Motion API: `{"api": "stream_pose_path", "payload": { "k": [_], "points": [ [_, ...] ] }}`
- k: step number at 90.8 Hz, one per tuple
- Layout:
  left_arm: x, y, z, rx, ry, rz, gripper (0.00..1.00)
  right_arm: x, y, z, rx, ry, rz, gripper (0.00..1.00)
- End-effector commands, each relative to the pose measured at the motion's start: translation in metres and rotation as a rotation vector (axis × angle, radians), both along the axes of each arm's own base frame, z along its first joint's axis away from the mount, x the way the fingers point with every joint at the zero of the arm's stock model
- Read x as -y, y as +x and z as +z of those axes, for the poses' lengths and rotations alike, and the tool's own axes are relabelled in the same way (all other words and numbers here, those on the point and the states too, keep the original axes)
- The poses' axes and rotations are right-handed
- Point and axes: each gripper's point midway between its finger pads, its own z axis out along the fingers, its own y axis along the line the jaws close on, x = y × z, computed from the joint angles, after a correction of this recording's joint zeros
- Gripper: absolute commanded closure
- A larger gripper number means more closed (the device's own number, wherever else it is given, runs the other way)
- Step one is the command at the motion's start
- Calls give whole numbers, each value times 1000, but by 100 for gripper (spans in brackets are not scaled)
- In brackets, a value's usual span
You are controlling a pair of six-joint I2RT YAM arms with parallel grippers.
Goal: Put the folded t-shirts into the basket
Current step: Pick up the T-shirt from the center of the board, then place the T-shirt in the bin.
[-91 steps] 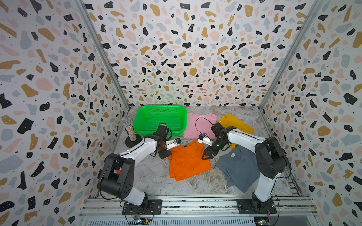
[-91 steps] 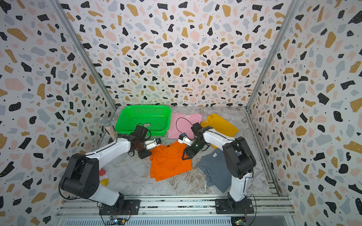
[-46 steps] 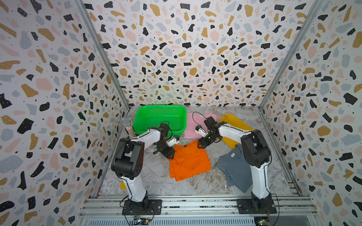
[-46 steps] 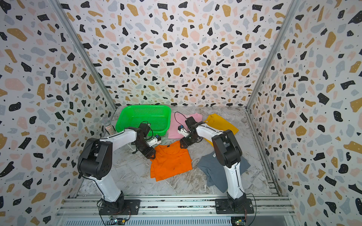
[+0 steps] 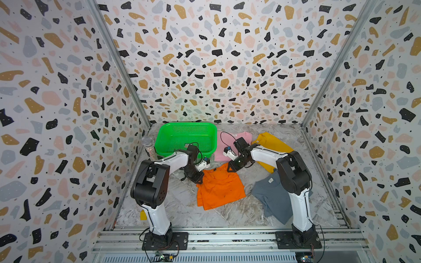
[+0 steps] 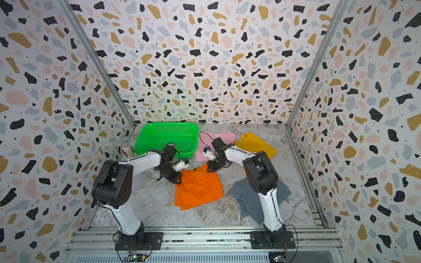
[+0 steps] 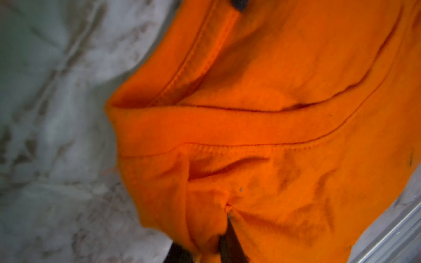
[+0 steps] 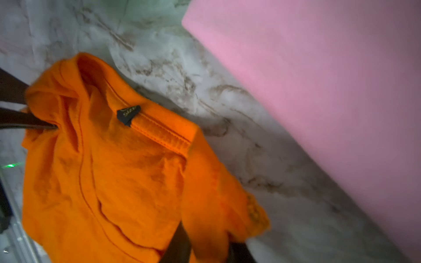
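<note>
- My left gripper (image 5: 197, 180): clamped on the orange t-shirt (image 5: 219, 190), at the collar-edge corner nearer the green basket (image 5: 185, 125)
- My right gripper (image 5: 230, 168): pinched on its other collar-edge corner
- Shirt: lying just beside the basket, not in it
- Risk: shallow pinches slipping on the lift; fold sagging open between my grippers and snagging the basket rim

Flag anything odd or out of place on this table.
A glittery microphone stands beside the basket, unrelated to the laundry. The orange t-shirt carries dark smudges, clearest in the left wrist view. The grey t-shirt lies skewed and rumpled.
</note>
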Motion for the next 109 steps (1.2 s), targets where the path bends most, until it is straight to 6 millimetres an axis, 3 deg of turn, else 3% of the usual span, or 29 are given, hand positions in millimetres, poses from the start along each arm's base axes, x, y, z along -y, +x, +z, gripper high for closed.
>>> {"api": "stream_pose_path", "payload": {
  "k": [1, 10, 40, 60, 85, 109],
  "points": [
    [3, 10, 13, 70, -43, 10, 100, -10, -1, 32, 54, 80, 24, 93],
    [0, 13, 35, 129, -82, 3, 100, -8, -5, 59, 127, 125, 41, 100],
    [-21, 12, 117, 326, -85, -45, 100, -10, -17, 147, 269, 293, 18, 100],
    [-50, 24, 185, 429, -8, -13, 100, -30, -19, 203, 323, 344, 10, 100],
    [-112, 65, 231, 459, 130, 87, 100, -61, 3, 232, 333, 318, -12, 100],
    [-157, 114, 248, 513, 221, 186, 100, -96, 40, 238, 410, 303, 66, 100]
  ]
}}
